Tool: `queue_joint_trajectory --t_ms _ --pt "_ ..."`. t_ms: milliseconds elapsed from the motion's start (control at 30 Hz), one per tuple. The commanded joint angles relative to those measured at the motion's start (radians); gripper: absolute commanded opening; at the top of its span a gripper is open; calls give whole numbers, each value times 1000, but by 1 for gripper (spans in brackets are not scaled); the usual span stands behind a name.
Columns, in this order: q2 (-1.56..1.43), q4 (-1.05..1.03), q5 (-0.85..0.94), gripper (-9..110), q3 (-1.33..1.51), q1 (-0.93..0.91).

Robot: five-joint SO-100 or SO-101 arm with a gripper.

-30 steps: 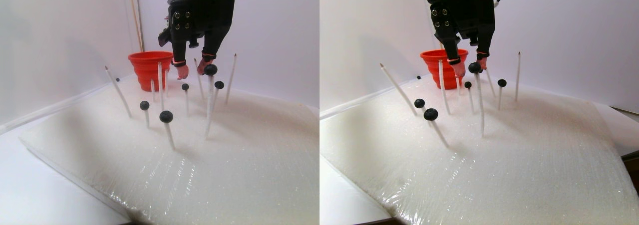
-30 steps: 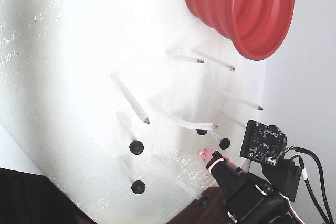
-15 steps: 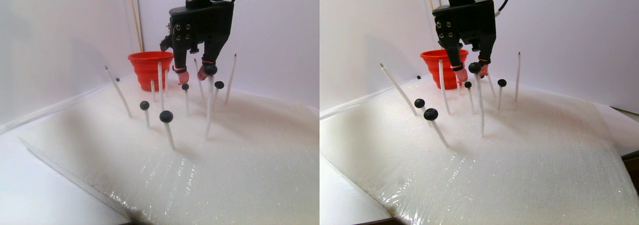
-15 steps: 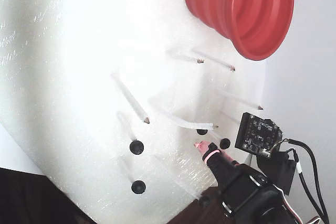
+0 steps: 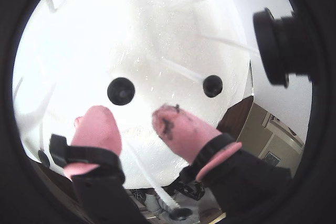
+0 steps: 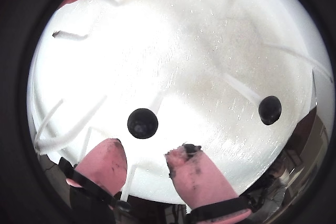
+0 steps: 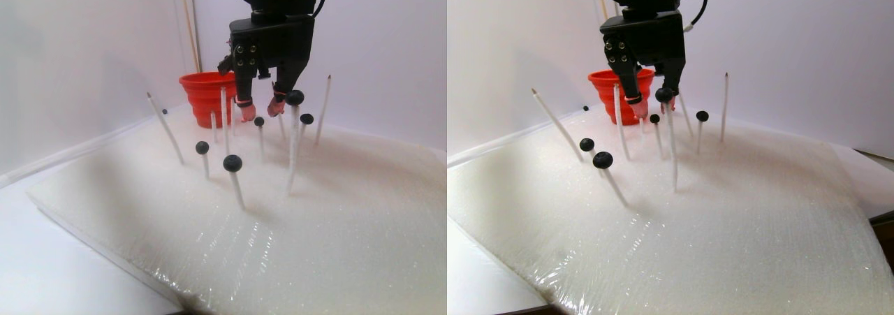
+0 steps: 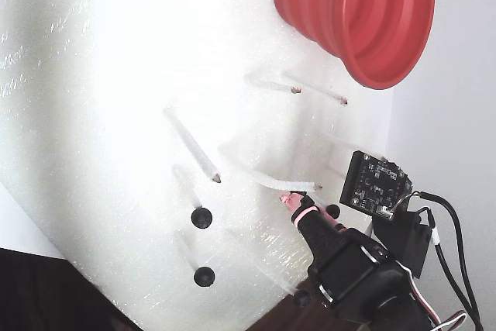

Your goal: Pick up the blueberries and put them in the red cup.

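Here the jaws (image 7: 258, 110) hang open and empty over the back part of the white foam slab (image 7: 335, 217), their two pink-capped fingertips (image 5: 97, 127) apart with nothing between them. In a wrist view one blueberry (image 6: 142, 123) sits just ahead of the gap between the tips, not touching either, and a second berry (image 6: 269, 110) lies well off to the right. The blueberries (image 7: 232, 163) are perched on the ends of thin white sticks (image 7: 163, 126) stuck into the foam, some upright, some leaning. In the stereo pair view several sticks crowd close round the jaws: a tall one topped with a berry (image 7: 295, 97) stands just beside the right-hand fingertip, and a bare stick (image 7: 224, 109) rises just to its left. The red cup (image 7: 203, 97) stands on the foam at the far edge, behind the jaws and against the white wall (image 7: 84, 42). In the fixed view the cup (image 8: 364, 13) is well apart from the berries, with bare pointed sticks between.
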State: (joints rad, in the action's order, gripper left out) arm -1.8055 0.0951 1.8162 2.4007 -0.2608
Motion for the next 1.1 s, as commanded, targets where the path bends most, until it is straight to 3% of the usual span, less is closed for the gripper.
queue_joint_trajectory --t_ms 0,1067 --pt "-6 32 -5 15 -60 5" --pt "114 156 -31 15 -91 20"
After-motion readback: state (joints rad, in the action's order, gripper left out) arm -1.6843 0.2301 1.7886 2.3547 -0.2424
